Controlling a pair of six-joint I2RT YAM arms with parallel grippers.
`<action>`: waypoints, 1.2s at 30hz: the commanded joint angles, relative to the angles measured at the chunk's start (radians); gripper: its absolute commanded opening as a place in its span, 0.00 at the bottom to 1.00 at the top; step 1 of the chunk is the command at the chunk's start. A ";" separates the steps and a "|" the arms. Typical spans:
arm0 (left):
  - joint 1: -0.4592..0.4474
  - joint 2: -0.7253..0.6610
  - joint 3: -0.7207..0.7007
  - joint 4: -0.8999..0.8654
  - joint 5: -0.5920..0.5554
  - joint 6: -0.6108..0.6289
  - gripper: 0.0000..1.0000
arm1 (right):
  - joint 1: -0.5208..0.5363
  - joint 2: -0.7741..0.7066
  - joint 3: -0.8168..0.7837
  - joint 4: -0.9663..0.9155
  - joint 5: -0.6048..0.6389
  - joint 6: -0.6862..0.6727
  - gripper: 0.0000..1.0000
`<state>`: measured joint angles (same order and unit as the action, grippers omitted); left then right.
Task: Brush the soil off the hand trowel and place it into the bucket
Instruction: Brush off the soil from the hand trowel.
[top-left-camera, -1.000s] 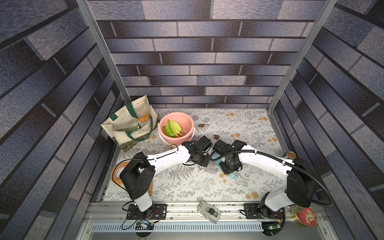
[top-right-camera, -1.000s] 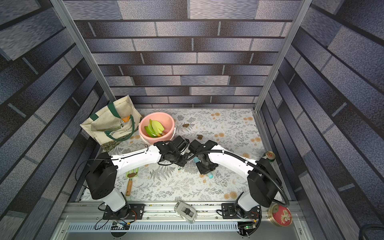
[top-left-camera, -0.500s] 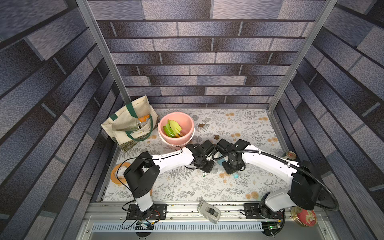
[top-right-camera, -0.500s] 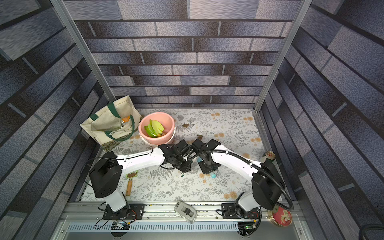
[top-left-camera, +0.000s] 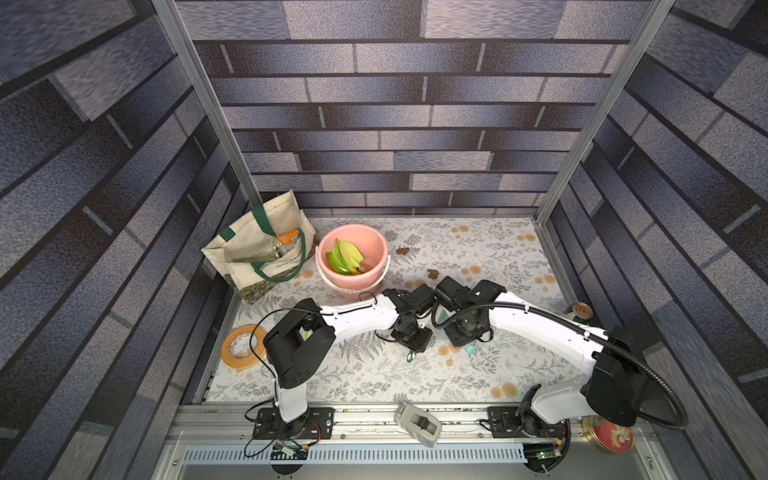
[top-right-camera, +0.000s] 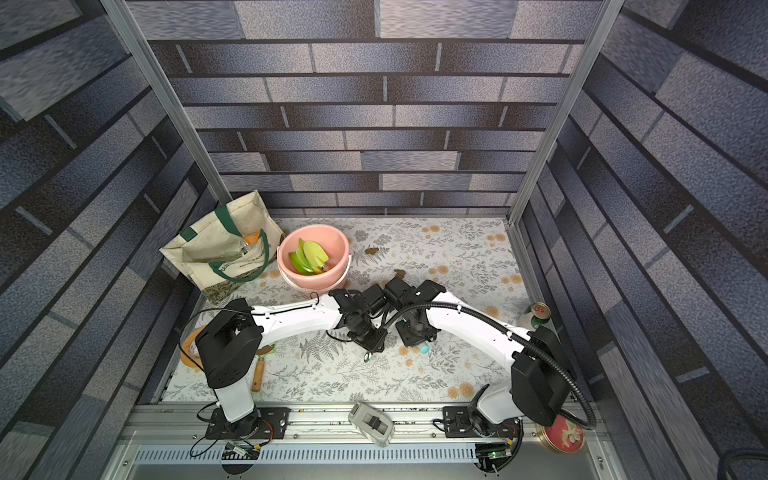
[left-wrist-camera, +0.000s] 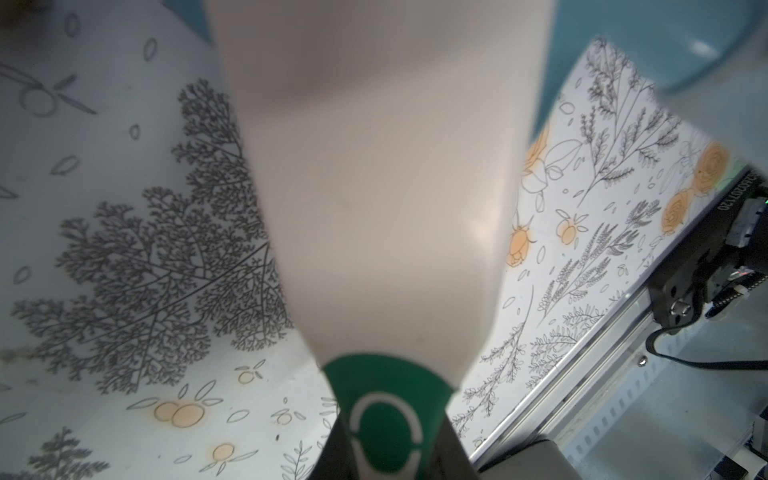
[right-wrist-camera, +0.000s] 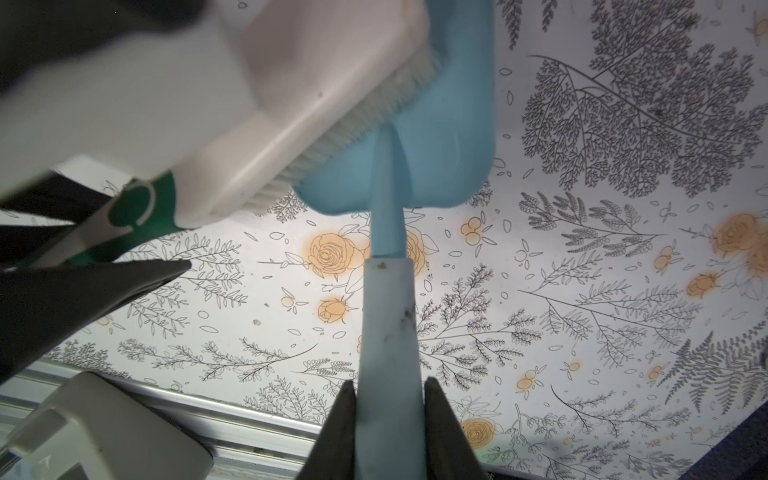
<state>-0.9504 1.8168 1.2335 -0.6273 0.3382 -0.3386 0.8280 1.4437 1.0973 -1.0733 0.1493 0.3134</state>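
The blue trowel (right-wrist-camera: 436, 137) hung over the middle of the floral mat (top-left-camera: 478, 374), well apart from the bucket (top-left-camera: 374, 243). The right gripper (right-wrist-camera: 390, 382) had its jaws clenched on the trowel's pale handle. The left gripper (left-wrist-camera: 392, 457) pinched the white brush (right-wrist-camera: 291, 95) at its green end, and the bristles pressed against the edge of the blade.

Over the last second I had watched the left wrist slide toward the near rail while the right one barely shifted. I took that as one stroke drawn along the blade.

In the right wrist view I saw no brown blob on the blade face, only dark specks on the handle; the other face was hidden from me. Two bits of soil (top-left-camera: 433, 273) lay on the mat between the arms and the bucket. The bucket stood beside the tote bag (top-left-camera: 257, 253) and already held green trowels (top-left-camera: 347, 255).

My judgement was that the brushing was close to finished and the carry to the bucket was still to come.
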 joint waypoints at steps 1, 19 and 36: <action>-0.050 0.012 0.062 0.005 0.032 0.035 0.00 | 0.009 0.000 -0.001 0.068 -0.002 -0.012 0.08; 0.076 0.148 0.187 0.018 -0.009 0.007 0.00 | 0.010 -0.081 -0.058 0.070 -0.021 -0.004 0.09; 0.132 0.087 0.179 -0.012 -0.076 0.032 0.00 | 0.009 -0.092 -0.071 0.047 0.031 0.032 0.08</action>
<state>-0.8230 1.9751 1.4250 -0.6331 0.2790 -0.3393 0.8303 1.3701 1.0348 -1.0241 0.1608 0.3256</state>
